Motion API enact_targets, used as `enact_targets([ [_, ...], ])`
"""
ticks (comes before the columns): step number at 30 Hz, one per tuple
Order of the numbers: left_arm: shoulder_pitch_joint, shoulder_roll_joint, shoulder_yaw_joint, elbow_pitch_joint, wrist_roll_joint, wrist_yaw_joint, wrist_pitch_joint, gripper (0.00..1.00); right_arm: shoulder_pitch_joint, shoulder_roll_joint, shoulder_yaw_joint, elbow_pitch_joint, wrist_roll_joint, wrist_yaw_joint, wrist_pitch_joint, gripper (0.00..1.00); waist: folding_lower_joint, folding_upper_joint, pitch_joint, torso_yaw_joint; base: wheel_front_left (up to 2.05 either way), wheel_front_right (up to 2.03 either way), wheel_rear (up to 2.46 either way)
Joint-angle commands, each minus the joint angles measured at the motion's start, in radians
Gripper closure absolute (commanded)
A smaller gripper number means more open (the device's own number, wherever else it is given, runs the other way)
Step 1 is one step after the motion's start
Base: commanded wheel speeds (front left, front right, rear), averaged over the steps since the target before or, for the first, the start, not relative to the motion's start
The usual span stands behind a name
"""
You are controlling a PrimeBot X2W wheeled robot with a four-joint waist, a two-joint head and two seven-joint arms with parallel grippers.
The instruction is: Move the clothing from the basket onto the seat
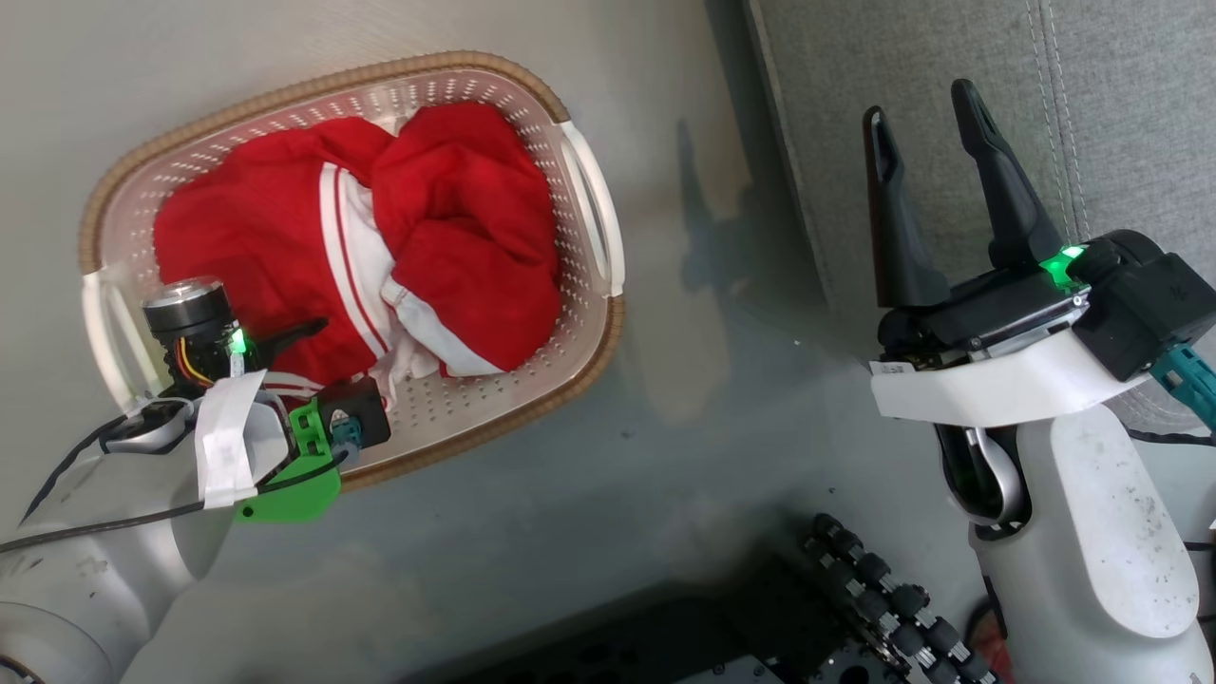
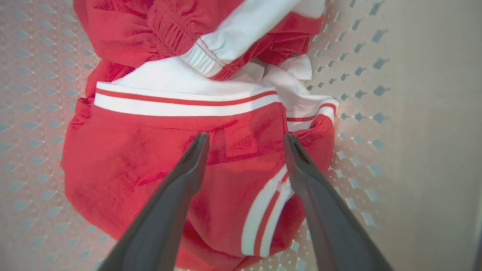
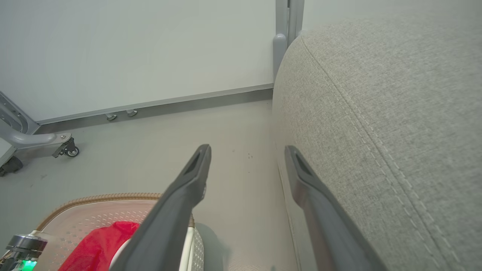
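The basket stands on the floor at the left, cream with a brown rim. The clothing lies bunched inside it, red with white stripe trim. My left gripper is open and points down into the basket, its fingers straddling a red fold of the clothing just below a white band; I cannot tell whether they touch it. From the head, one dark finger of it shows over the cloth. My right gripper is open and holds nothing, in front of the grey seat, beside its rounded edge.
Grey floor separates basket and seat. My dark base with rollers is at the bottom. In the right wrist view a pale wall, a grey post and a wheeled frame's caster stand beyond the basket.
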Motion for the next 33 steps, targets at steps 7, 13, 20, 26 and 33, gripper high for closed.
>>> enact_targets([
  [7,-0.024,-0.033,-0.002,0.079,0.084,-0.002,-0.001,0.00,-0.006,-0.002,0.016,0.004,0.020,0.000,-0.005,0.00,-0.0002,0.0000,0.035,-0.035,0.00,0.00,0.00],
  [13,-0.030,-0.050,-0.002,0.111,0.096,-0.002,-0.010,0.00,-0.009,-0.002,0.020,0.007,0.031,0.000,-0.005,0.00,-0.0002,0.0000,0.034,-0.036,0.00,0.00,0.00],
  [20,-0.041,-0.066,-0.002,0.172,0.129,-0.002,-0.014,0.00,-0.016,-0.002,0.019,0.003,0.037,0.000,-0.005,0.00,-0.0002,0.0000,0.028,-0.031,0.00,0.00,0.00],
  [26,-0.057,-0.085,-0.002,0.198,0.136,-0.002,0.019,0.00,-0.019,-0.002,0.022,-0.004,0.035,0.000,-0.005,0.00,-0.0002,0.0000,0.041,-0.030,0.00,0.00,0.00],
  [33,-0.110,-0.076,-0.002,0.203,0.124,-0.002,0.093,0.00,-0.030,-0.002,0.021,-0.011,0.030,0.000,-0.005,0.00,-0.0002,0.0000,0.075,-0.024,0.00,0.00,0.00],
])
